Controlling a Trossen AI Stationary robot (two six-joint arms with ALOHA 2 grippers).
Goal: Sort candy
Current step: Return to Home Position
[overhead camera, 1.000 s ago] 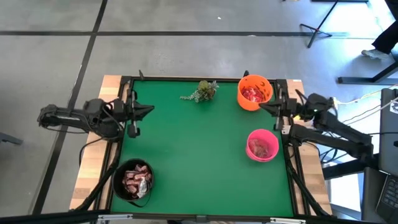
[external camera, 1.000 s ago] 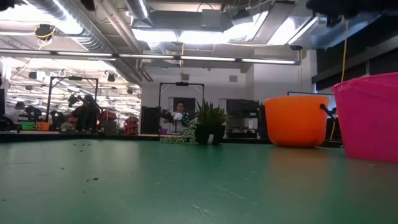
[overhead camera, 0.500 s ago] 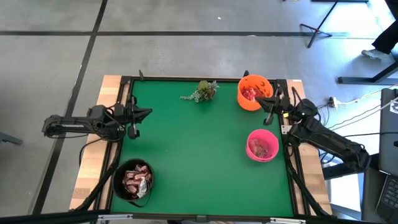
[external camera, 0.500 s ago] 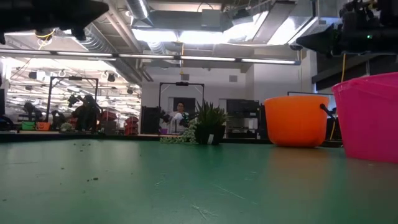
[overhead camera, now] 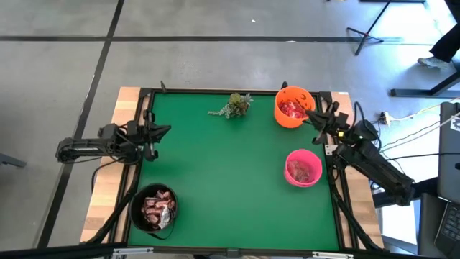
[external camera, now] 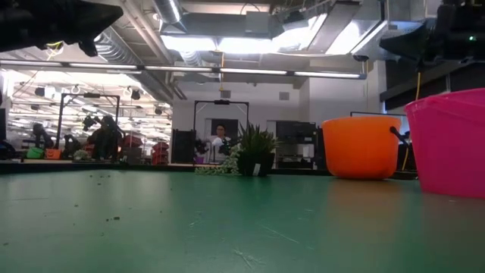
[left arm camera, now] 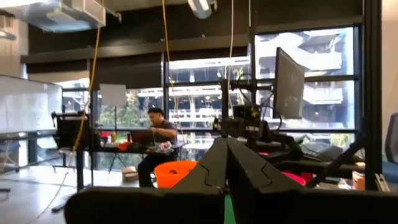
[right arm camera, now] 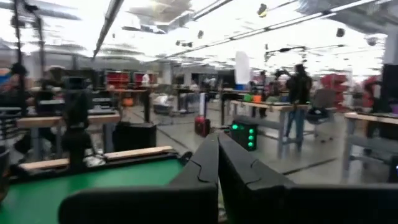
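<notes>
Green worktop (overhead camera: 223, 173): candy (overhead camera: 157, 208) sits in black bucket (overhead camera: 134, 208) (near-left corner), pink bucket (overhead camera: 304, 152) (right edge), orange bucket (overhead camera: 281, 114) (far-right corner). Pieces judged light, crinkly, slippery; pinch across wrapper mid. L gripper (overhead camera: 167, 129) at left edge, R gripper (overhead camera: 309, 119) at right edge; both fingers together, empty. Sprig (overhead camera: 233, 104) at far edge, no obstruction.

The green tabletop (external camera: 189, 220) carried an orange bowl (external camera: 361, 148) directly below the jaws of the right arm (external camera: 443, 34). A pink bowl (external camera: 449, 144) stood beside it, nearer the camera. A small plant (external camera: 254, 152) stood farther back, between the two arms' jaws. The left arm (external camera: 57, 17) hung high, well apart from all three.
</notes>
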